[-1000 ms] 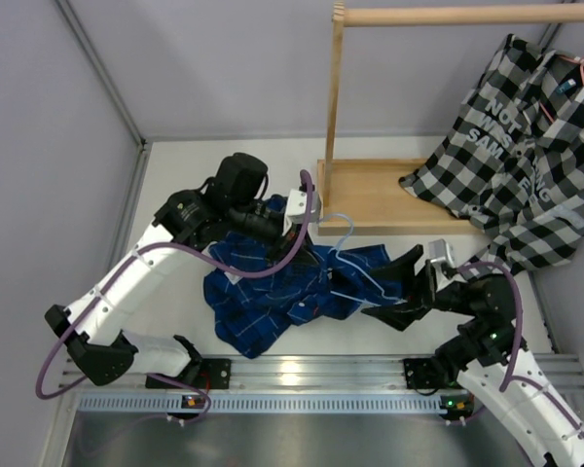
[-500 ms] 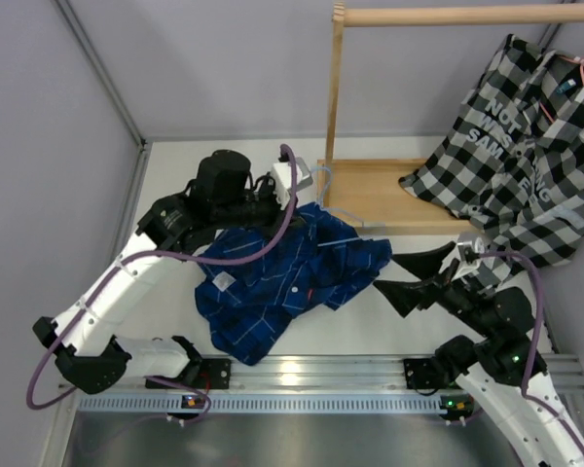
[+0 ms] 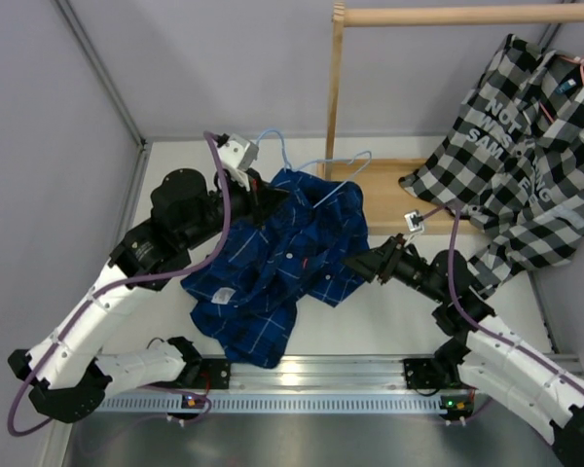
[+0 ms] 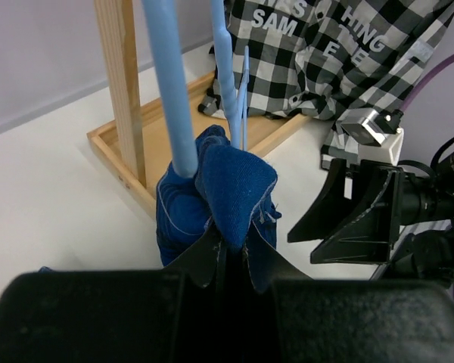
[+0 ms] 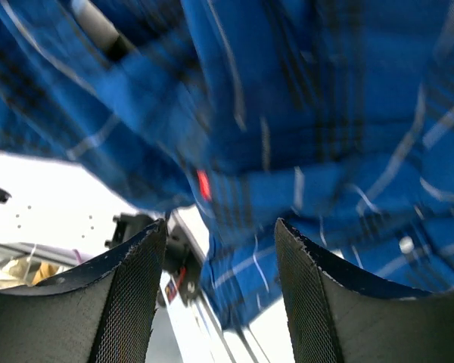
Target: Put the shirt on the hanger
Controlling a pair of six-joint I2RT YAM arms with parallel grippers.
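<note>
The dark blue shirt [image 3: 282, 263] hangs bunched from my left gripper [image 3: 258, 190], its lower part draped towards the table's front. The pale-blue hanger [image 3: 316, 167] sticks up out of the shirt's top, hook towards the back. In the left wrist view my left gripper [image 4: 231, 246] is shut on a fold of the shirt [image 4: 227, 185], with the hanger's bars [image 4: 170, 91] running into that fold. My right gripper [image 3: 365, 265] is open and empty at the shirt's right edge. In the right wrist view it [image 5: 219, 249] sits just under the blurred shirt cloth [image 5: 303, 113].
A wooden rack stands at the back right: post [image 3: 333, 97], top rod [image 3: 448, 15] and base tray [image 3: 389, 199]. A black-and-white checked shirt [image 3: 526, 146] hangs at its right end. Grey walls close in the left and back.
My left gripper has lifted the shirt and hanger up and towards the back left. My right gripper drew back to the right, then swung in to the shirt's right edge, still open.
</note>
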